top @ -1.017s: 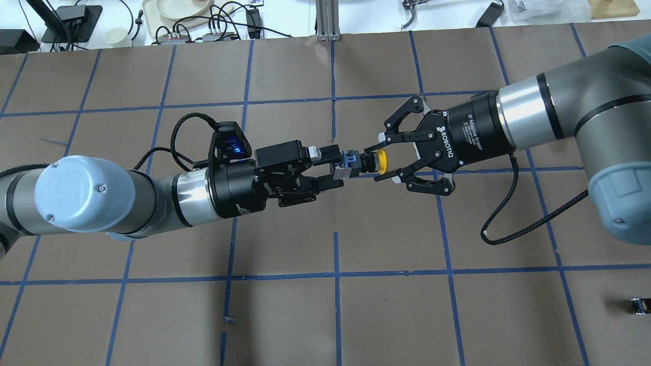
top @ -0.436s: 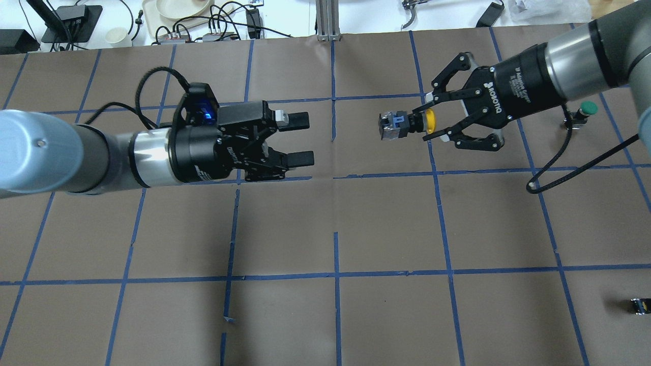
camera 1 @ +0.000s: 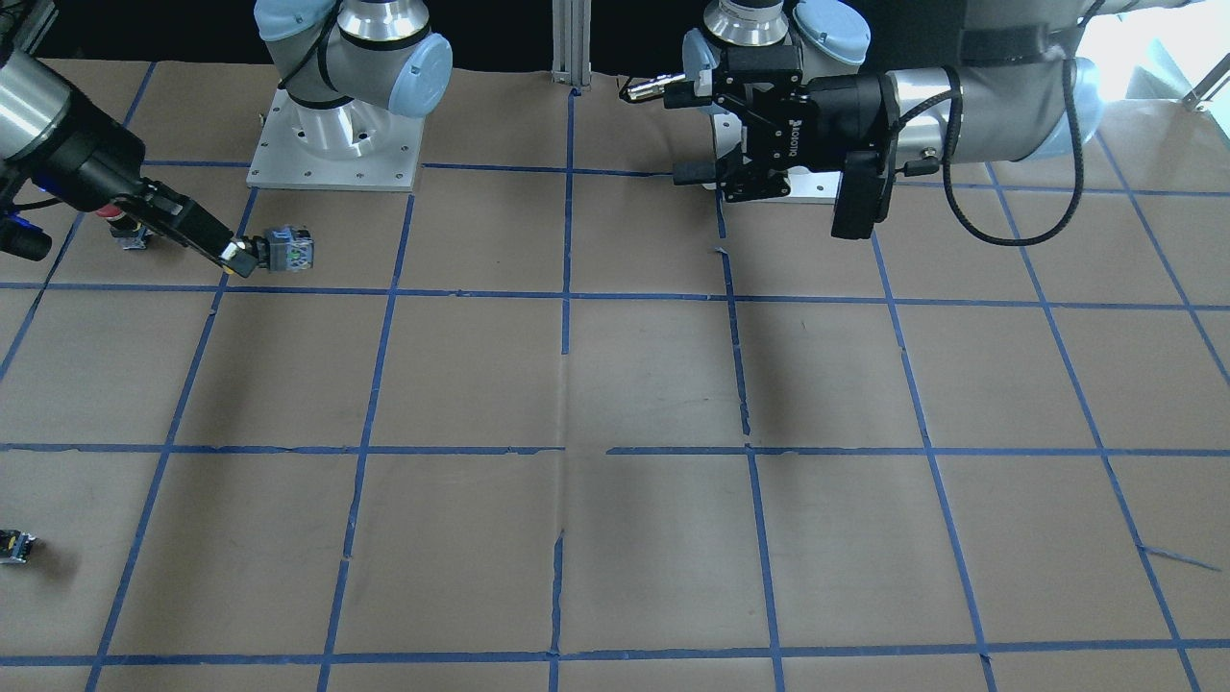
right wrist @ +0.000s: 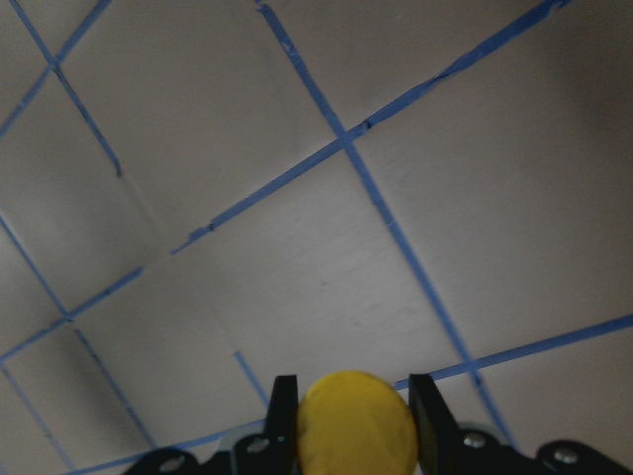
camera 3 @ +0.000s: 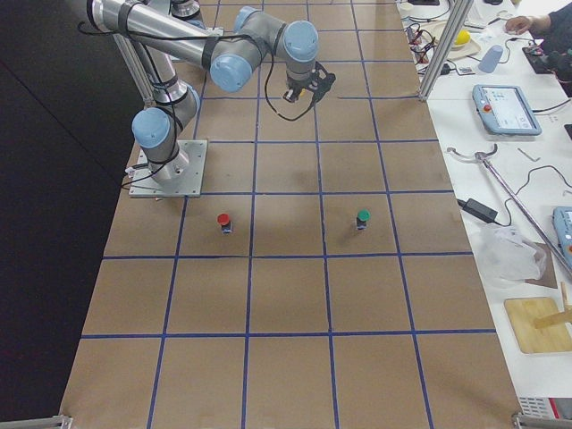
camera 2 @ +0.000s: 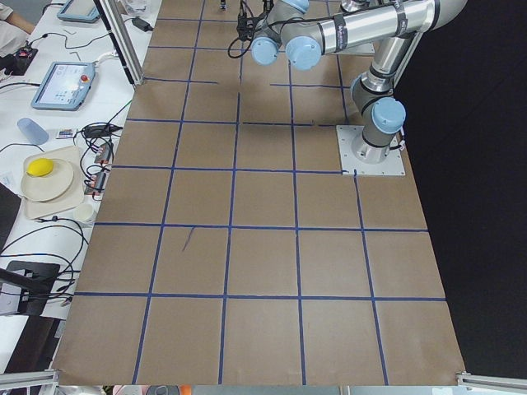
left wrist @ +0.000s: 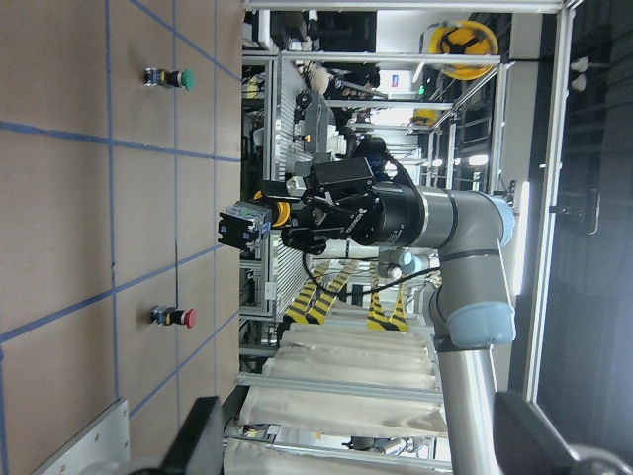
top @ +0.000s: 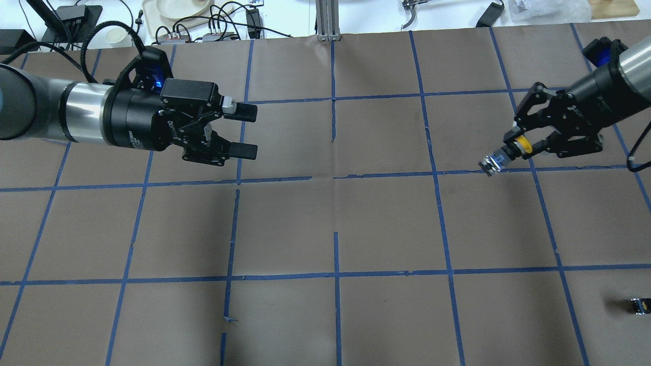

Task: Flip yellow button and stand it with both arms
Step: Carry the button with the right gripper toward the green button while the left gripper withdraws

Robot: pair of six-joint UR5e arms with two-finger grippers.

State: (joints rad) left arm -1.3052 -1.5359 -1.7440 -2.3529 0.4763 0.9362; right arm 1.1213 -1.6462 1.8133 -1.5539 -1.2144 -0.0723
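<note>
The yellow button [top: 497, 160] is held by my right gripper [top: 520, 142], which is shut on its yellow cap end. The grey-and-blue body sticks out down and left, well above the table at the right. In the front-facing view the button [camera 1: 288, 248] juts from that gripper [camera 1: 231, 255] at the left. The right wrist view shows the yellow cap [right wrist: 356, 427] between the fingers [right wrist: 285, 398]. My left gripper [top: 246, 131] is open and empty, a little right of the middle in the front-facing view [camera 1: 673, 133]. The left wrist view shows the button [left wrist: 245, 220] across the table.
A green-capped button [left wrist: 168, 77] and a red-capped button [left wrist: 174, 317] stand on the table near my right arm; both show in the exterior right view, green [camera 3: 362, 217] and red [camera 3: 223, 221]. A small dark block [top: 638, 306] lies at the near right. Cables and dishes [top: 178, 10] lie beyond the far edge.
My left gripper let go of the button's body, opened and drew back to the left. My right gripper kept the button, carried it right and tilted it down toward the table.
</note>
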